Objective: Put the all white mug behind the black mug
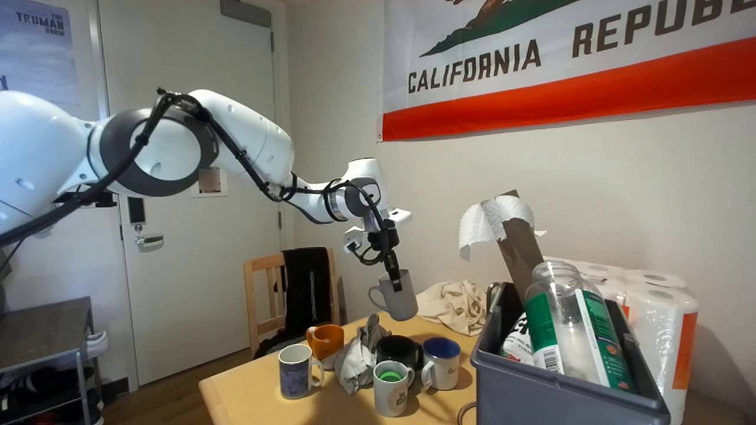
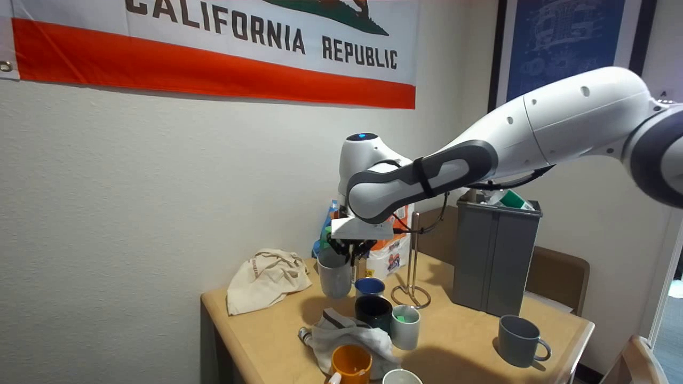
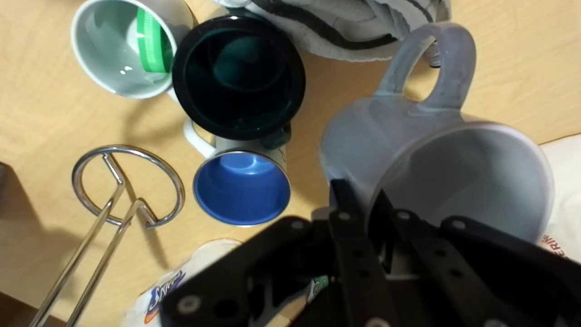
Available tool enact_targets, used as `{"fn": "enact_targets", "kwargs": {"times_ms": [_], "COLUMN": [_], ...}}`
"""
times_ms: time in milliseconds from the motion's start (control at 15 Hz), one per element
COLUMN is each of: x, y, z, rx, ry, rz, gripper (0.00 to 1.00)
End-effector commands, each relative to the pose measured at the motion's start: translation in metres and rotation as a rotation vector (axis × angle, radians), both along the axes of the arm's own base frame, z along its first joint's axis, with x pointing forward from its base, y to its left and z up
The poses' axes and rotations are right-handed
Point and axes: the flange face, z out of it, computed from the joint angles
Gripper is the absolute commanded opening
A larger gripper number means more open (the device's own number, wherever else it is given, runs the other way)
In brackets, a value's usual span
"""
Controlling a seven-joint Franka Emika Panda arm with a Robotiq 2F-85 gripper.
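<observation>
The gripper (image 3: 361, 190) grips the white mug (image 3: 431, 150) by its wall at the rim, one finger inside and one outside, and the mug hangs tilted above the table (image 2: 267, 341); in the wrist view it sits at four o'clock from the black mug (image 3: 238, 77), handle toward twelve. It looks like glazed ceramic, so I'd expect it to be stiff, fairly heavy for its size, slick and easy to chip. Held so far to one side, it could swing or turn in the fingers, so gentle moves would suit. The wall by the rim, away from the handle, is a sound place to hold, and I see no need to regrip; levelling the base should come before setting down. In the wrist view the blue-lined mug (image 3: 243, 190) stands at six o'clock from the black mug, the steel stand (image 3: 101, 215) between seven and eight, and the pale mug (image 3: 109, 63) between nine and ten, so those sides are crowded. The towel (image 3: 336, 20) lies at two o'clock, where the lowered handle might snag it. In an exterior view, bare wood at nine o'clock from the black mug, toward the cloth bag (image 2: 267, 282), seems the likeliest landing spot, well apart from the table's edge.
</observation>
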Motion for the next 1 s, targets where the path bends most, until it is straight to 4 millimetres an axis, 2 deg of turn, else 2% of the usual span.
{"fn": "enact_targets", "kwargs": {"times_ms": [0, 333, 933], "x": [0.022, 0.036, 0.049], "y": [0.002, -0.002, -0.014], "z": [-0.006, -0.035, -0.073], "rx": [-0.024, -0.033, 0.026], "ry": [-0.004, 0.016, 0.039], "rz": [-0.043, -0.083, -0.174], "gripper": [0.03, 0.03, 0.03]}}
